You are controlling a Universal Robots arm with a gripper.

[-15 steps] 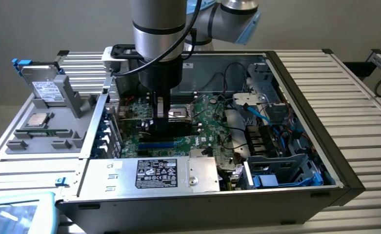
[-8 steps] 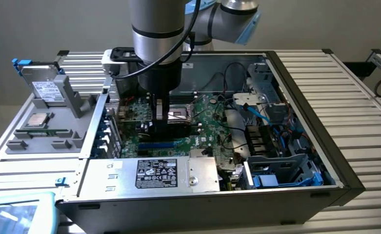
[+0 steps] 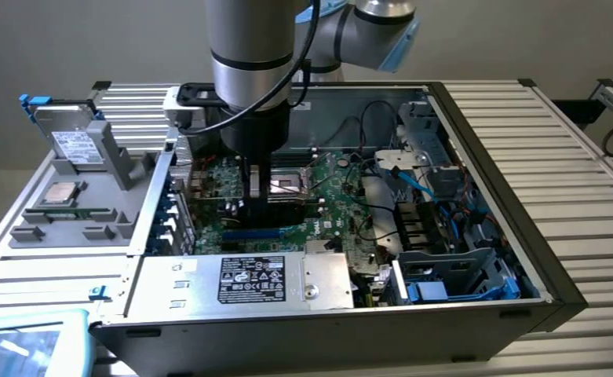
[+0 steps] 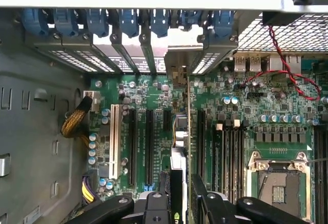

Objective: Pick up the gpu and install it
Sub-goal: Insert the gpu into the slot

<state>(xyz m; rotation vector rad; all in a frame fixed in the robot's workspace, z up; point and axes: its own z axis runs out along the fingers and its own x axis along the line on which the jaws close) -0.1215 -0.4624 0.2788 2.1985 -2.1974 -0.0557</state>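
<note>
In the wrist view the black two-fingered gripper (image 4: 180,185) is closed on the gpu (image 4: 179,131), a thin expansion card seen edge-on, with one finger pressed to its black cooler face and the other to its green circuit-board face. The card stands upright over the large green motherboard (image 4: 154,96), between the long black expansion slots (image 4: 133,147) and the row of narrow black memory slots (image 4: 230,152); whether its lower edge is seated in a slot cannot be told. A white slot (image 4: 114,142) lies beside the black ones, and the square metal processor socket (image 4: 279,183) sits past the memory slots. Farther off, the card's silver metal bracket (image 4: 177,62) reaches the rear wall of the case, in line with the row of blue plastic retaining clips (image 4: 128,21). In the exterior view the silver power supply box with a black label (image 3: 253,283) is nearest the camera, and beyond it the grey robot arm (image 3: 249,71) reaches straight down into the open black computer case (image 3: 557,283).
</note>
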